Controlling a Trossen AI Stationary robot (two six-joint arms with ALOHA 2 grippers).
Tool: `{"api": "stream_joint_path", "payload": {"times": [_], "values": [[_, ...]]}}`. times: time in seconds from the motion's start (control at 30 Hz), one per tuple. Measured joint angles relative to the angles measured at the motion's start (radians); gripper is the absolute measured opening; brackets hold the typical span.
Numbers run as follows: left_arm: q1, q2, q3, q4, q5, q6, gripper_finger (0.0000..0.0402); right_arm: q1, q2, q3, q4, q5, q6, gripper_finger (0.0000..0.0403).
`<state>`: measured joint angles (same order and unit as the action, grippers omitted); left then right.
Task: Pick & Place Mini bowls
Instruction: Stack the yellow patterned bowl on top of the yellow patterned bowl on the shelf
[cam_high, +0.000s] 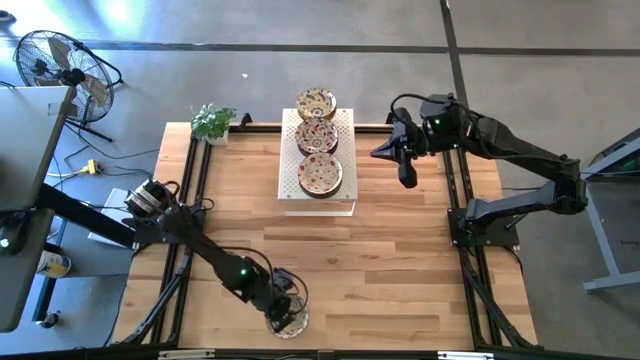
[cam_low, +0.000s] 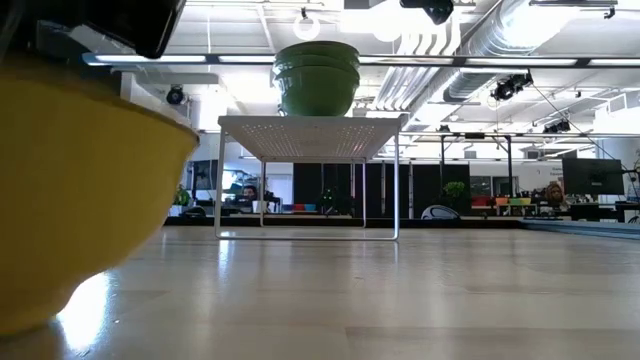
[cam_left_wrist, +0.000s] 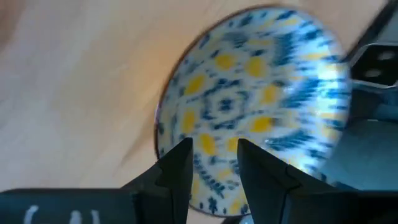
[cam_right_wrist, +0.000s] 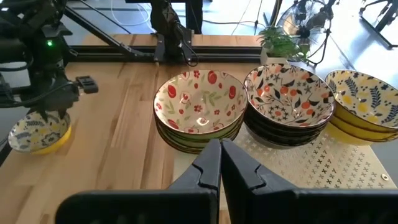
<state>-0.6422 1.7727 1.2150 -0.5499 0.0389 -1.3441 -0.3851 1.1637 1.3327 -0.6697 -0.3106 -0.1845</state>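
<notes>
One bowl is standing away from the white rack (cam_high: 347, 203); three stacks are waiting on it.

The left gripper (cam_high: 285, 316) is hovering at the table's near edge, well apart from the rack, its fingers (cam_left_wrist: 177, 163) standing apart above a yellow-and-blue bowl (cam_right_wrist: 38, 133); they are not gripping it yet. That bowl is sitting upright, mouth up; being round, it has no long axis. On the rack, the red-flowered stack (cam_right_wrist: 199, 106), the dark-patterned stack (cam_right_wrist: 289, 96) and the yellow stack (cam_right_wrist: 367, 99) are sitting in a row, all mouth up. The right gripper (cam_high: 407, 176) is waiting beside the rack, fingers pressed together. Judging by the stacks, most of the moving is done.
</notes>
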Motion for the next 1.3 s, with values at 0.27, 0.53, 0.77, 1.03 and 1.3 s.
{"api": "stream_joint_path", "payload": {"times": [0.27, 0.53, 0.77, 1.03, 1.3], "values": [[0.0, -0.001, 0.066, -0.043, 0.023, 0.049, 0.0122, 0.0, 0.0, 0.0, -0.003, 0.0, -0.008, 0.0], [0.002, -0.003, 0.139, -0.193, -0.015, 0.102, 0.0122, 0.0, 0.0, 0.0, -0.003, 0.0, -0.008, 0.0], [0.001, -0.003, 0.139, -0.21, -0.054, 0.162, 0.0122, 0.0, 0.0, 0.0, -0.004, 0.0, -0.003, 0.0], [0.0, -0.003, 0.039, -0.1, -0.012, 0.154, 0.0122, 0.0, 0.0, 0.0, -0.013, -0.004, 0.0, 0.0], [0.002, -0.003, -0.039, -0.011, 0.003, 0.129, 0.0122, 0.0, 0.0, 0.0, -0.044, -0.012, 0.003, 0.0]]}}
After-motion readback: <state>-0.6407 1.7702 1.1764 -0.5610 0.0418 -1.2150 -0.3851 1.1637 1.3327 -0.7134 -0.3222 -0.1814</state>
